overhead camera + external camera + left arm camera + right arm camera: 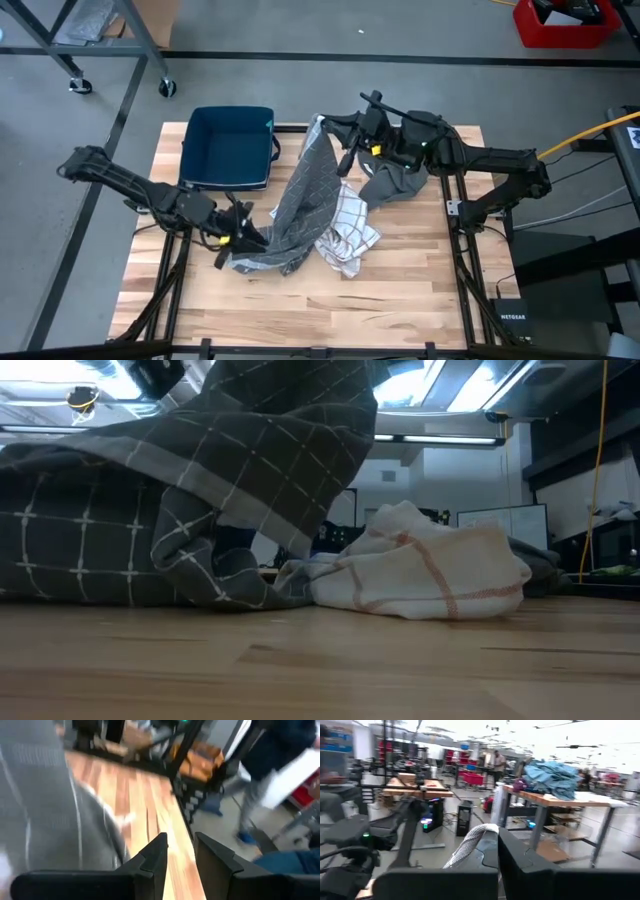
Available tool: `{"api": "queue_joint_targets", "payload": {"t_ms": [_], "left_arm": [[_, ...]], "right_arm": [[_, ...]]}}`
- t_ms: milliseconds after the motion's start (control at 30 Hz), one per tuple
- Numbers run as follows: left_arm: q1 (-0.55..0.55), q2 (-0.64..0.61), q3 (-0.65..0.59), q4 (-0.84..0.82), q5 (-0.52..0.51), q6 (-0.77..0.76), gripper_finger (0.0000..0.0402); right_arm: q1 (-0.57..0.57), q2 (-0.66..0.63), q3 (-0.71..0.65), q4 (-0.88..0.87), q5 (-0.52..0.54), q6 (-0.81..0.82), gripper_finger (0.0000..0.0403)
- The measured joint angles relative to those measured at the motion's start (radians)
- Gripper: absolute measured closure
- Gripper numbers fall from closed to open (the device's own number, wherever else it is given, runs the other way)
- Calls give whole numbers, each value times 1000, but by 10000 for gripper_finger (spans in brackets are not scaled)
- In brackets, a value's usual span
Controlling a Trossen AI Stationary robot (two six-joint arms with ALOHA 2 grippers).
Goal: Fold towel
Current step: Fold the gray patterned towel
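left gripper (pixel 238 238) raised near front-left, fingers slightly parted; right gripper (pixel 330 132) raised at rear, clamped

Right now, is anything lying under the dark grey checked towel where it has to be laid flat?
Yes. A crumpled white towel with red stripes lies on the wooden table beside the dark grey checked towel, touching it, between left gripper and right gripper.

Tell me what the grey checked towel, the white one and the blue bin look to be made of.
Grey checked towel: woven cloth, probably cotton, matte; it drapes in soft folds. White towel with reddish stripes: similar soft fabric, crumpled. Blue bin: likely rigid plastic, given its smooth walls and rounded corners.
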Motion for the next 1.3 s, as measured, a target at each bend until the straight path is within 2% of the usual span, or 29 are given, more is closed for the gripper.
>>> {"api": "queue_joint_targets", "payload": {"t_ms": [233, 367, 433, 700, 1000, 1300], "left_arm": [[5, 18, 0, 401, -92, 289, 314], [32, -18, 0, 555, -180, 511, 314], [53, -24, 1, 612, -213, 575, 314], [164, 23, 1, 643, -223, 439, 314], [182, 73, 1, 641, -217, 384, 313], [181, 69, 1, 632, -217, 435, 259]], "right_arm": [[0, 0, 0, -56, -184, 51, 400], [0, 0, 0, -112, -310, 96, 400], [0, 5, 0, -135, -360, 133, 400], [2, 71, 0, -110, -407, 220, 400], [1, 149, 0, -101, -408, 263, 400], [1, 156, 0, -72, -408, 303, 400]]}}
